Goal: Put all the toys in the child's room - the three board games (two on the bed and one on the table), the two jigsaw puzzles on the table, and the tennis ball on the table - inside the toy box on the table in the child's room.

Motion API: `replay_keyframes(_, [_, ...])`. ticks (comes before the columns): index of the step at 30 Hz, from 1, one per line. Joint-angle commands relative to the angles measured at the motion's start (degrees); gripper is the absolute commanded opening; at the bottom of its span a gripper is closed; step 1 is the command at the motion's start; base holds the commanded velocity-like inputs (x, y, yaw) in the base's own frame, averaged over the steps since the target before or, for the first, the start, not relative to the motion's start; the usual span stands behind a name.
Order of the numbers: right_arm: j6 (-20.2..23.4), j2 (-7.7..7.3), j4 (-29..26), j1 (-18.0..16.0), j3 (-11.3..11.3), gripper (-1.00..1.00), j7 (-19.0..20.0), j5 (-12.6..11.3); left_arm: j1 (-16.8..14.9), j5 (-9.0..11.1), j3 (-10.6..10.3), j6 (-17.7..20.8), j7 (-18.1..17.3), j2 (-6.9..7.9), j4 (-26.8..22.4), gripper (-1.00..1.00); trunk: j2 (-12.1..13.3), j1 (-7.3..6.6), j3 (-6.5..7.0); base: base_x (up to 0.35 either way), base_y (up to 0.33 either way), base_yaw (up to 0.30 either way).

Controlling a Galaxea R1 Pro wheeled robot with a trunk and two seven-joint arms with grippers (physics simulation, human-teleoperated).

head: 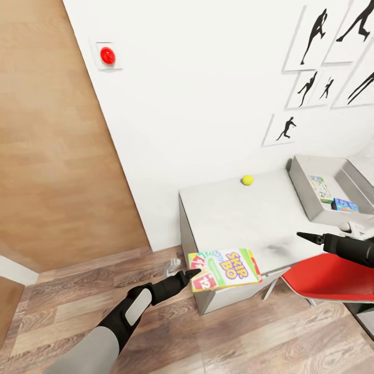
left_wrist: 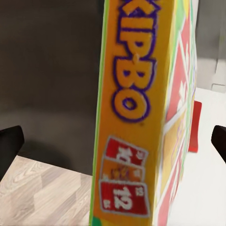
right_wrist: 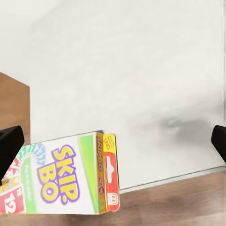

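Observation:
The Skip-Bo board game (head: 224, 269) lies face up across the grey table's (head: 234, 218) front left corner, partly overhanging the floor. My left gripper (head: 193, 276) is at its left end. In the left wrist view the box (left_wrist: 136, 117) stands between the fingertips (left_wrist: 9, 146), which are spread wide with gaps on both sides. My right gripper (head: 310, 238) hovers open over the table's right front part, its fingertips (right_wrist: 9, 148) far apart. The yellow tennis ball (head: 247, 180) rests near the wall. The grey toy box (head: 298, 182) at the right holds two small colourful boxes (head: 320, 188).
A red chair (head: 332, 278) stands at the table's front right, under my right arm. A brown door (head: 57, 145) fills the left side, and a white wall with a red button (head: 107, 55) and framed silhouettes lies behind the table. Wood floor stretches in front.

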Motion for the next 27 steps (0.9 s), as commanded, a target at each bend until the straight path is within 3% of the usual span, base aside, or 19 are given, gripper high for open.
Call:
replay_keyframes(1, [0.24,0.00,0.00,-0.06,-0.06,1.00,0.60,0.55,-0.04,0.54,-0.08,0.43,0.03,0.02,-0.01,1.00,-0.10,0.03,-0.09,0.000,0.000,-0.116])
replay_keyframes(27, [0.24,0.03,-0.18,-0.06,-0.06,1.00,0.60,0.55,-0.04,0.60,-0.13,0.37,0.02,0.08,-0.01,1.00,-0.10,0.03,-0.09,0.000,0.000,-0.028])
